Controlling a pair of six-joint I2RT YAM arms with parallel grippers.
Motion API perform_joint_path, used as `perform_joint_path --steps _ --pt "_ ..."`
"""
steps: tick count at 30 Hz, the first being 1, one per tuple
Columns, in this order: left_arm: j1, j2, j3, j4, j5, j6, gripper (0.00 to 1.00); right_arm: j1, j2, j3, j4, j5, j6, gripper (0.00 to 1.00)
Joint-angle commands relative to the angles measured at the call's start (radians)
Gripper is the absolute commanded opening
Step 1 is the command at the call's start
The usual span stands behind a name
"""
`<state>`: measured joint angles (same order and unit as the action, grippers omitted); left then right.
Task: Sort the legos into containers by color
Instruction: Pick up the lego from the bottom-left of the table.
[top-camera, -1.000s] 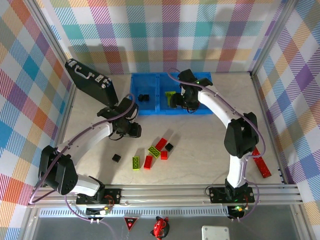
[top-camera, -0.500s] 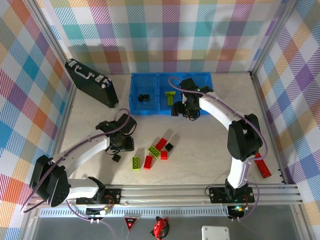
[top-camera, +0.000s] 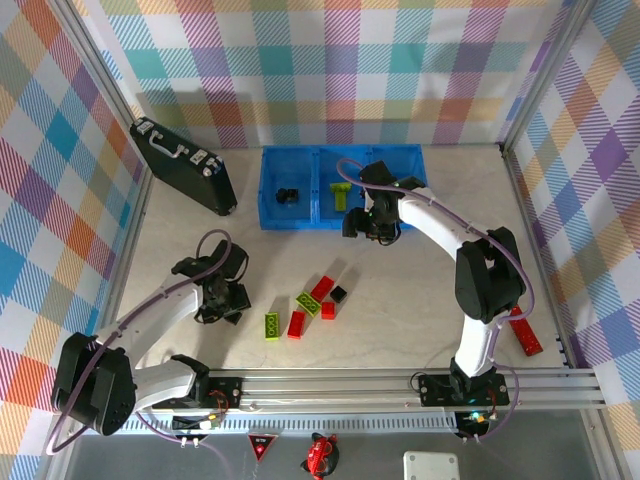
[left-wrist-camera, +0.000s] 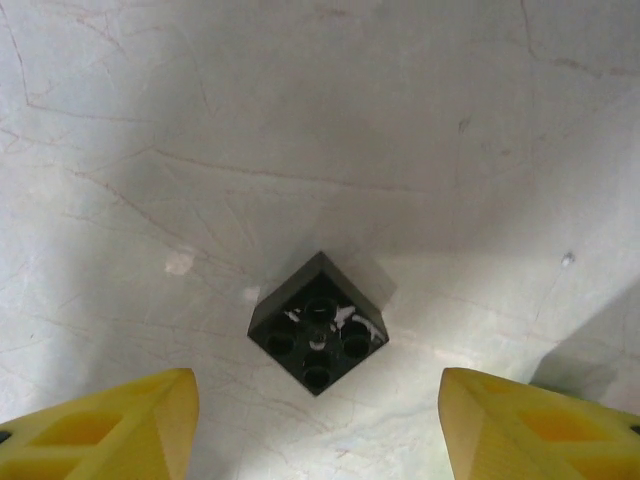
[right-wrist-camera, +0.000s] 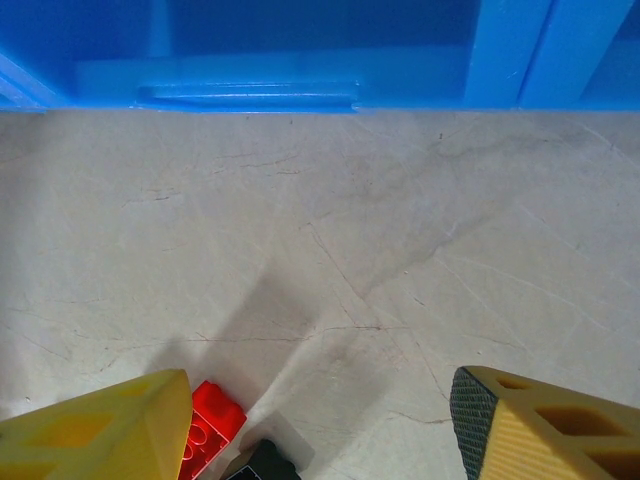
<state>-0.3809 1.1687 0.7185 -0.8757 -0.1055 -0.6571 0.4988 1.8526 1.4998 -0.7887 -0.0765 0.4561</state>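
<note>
Legos (top-camera: 308, 304) lie loose toward the near edge of the tabletop (top-camera: 420, 290), and one black brick (left-wrist-camera: 318, 335) sits apart to their left. My left claw (left-wrist-camera: 316, 415) hangs spread either side of it, not touching, set for a pinch, I'd say. My right claw (right-wrist-camera: 320, 410), spread and empty, hangs by the near wall of the blue tray (top-camera: 318, 200), likely free for another brick.

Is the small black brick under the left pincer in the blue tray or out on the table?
Out. The small black square plastic brick lies on the pale table, between the left pincer's spread yellow fingers, untouched.

Blue containers (top-camera: 275, 206), black lego (left-wrist-camera: 318, 325), plaid walls (top-camera: 330, 70)
</note>
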Motion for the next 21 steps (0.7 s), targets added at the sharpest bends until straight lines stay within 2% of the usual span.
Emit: perform_joint_path --steps 1,7,14,21 --pt "0.053 0.030 -0.023 0.066 0.069 0.029 0.65 0.009 -0.046 -0.014 0.004 -0.020 -0.002 0.70" --pt "0.125 0.098 -0.067 0.164 0.159 0.065 0.65 0.009 -0.059 -0.023 -0.006 -0.008 -0.005 0.70" --pt "0.129 0.155 -0.082 0.200 0.206 0.075 0.64 0.009 -0.064 -0.031 -0.007 -0.006 -0.006 0.70" --pt "0.115 0.127 -0.087 0.185 0.253 0.056 0.62 0.009 -0.064 -0.031 -0.008 -0.009 -0.006 0.70"
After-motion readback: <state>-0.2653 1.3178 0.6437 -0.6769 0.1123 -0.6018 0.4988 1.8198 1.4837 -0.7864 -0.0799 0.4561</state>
